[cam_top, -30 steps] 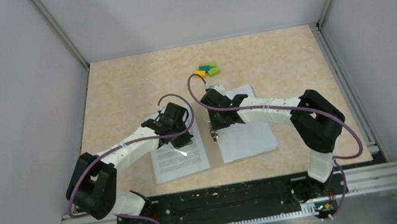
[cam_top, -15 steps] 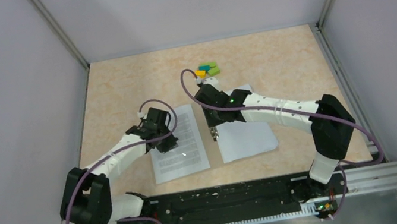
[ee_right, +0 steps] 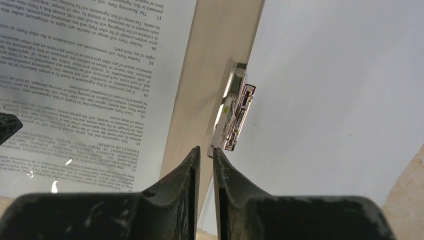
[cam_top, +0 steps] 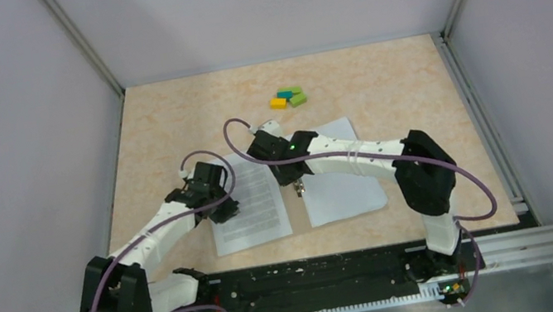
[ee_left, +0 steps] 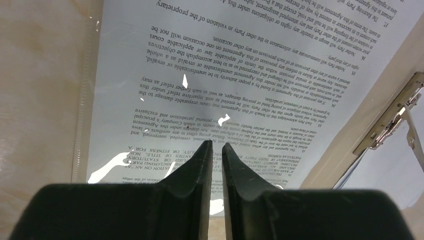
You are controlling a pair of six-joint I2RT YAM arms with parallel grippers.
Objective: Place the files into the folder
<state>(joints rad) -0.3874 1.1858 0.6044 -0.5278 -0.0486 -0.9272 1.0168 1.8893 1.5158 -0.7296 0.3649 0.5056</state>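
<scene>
A white printed file sheet (cam_top: 257,199) lies flat left of centre, under a glossy clear cover (ee_left: 225,75). Beside it on the right lies a plain white panel (cam_top: 345,187) with a metal clip (ee_right: 235,117) at its left edge. A tan strip (ee_right: 200,90) runs between them; I cannot tell whether it is folder card or tabletop. My left gripper (cam_top: 227,207) hovers over the sheet's left part, shut and empty (ee_left: 215,144). My right gripper (cam_top: 297,188) is slightly open and empty (ee_right: 205,149), its tips just short of the clip.
Several small coloured blocks (cam_top: 287,98) lie at the back of the beige table (cam_top: 167,123). Grey walls and metal rails close in the table on three sides. The arm bases sit at the near edge.
My left gripper has drawn back to the left across the printed sheet. My right gripper has risen a little, still near the clip. The sheets have not moved.
</scene>
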